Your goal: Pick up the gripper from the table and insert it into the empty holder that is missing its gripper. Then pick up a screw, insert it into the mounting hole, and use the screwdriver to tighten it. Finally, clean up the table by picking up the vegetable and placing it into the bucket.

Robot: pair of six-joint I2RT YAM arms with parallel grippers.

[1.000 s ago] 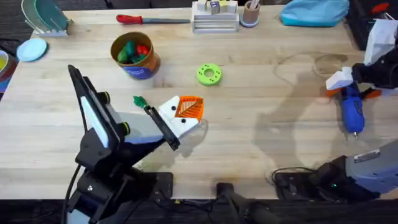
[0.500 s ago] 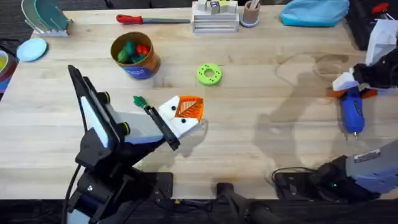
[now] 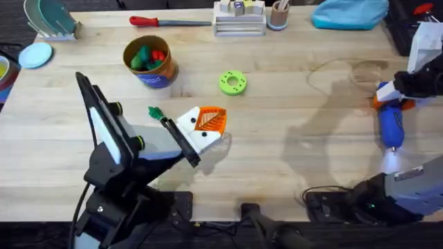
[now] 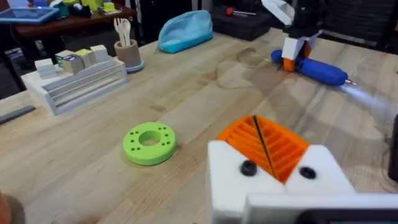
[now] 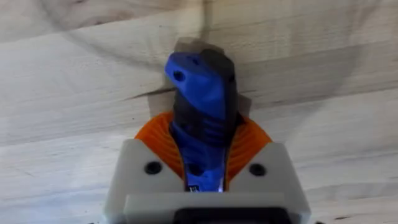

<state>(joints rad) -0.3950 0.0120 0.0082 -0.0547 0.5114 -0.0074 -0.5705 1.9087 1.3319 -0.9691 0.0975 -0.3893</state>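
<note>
Right pincer (image 3: 389, 97) around screwdriver (image 3: 392, 126)

A big light wooden table (image 3: 291, 145) is holding everything. The bucket (image 3: 150, 62) is sitting at about ten o'clock. A green ring (image 3: 232, 82) is lying near the middle, toward twelve. The little vegetable (image 3: 154, 113) is lying toward nine. The screwdriver (image 3: 391, 126) is lying at three o'clock. A red-handled tool (image 3: 168, 21), a white rack (image 3: 239, 18), a tan cup (image 3: 278, 15) and a blue pouch (image 3: 349, 13) are sitting along the twelve o'clock edge.
</note>
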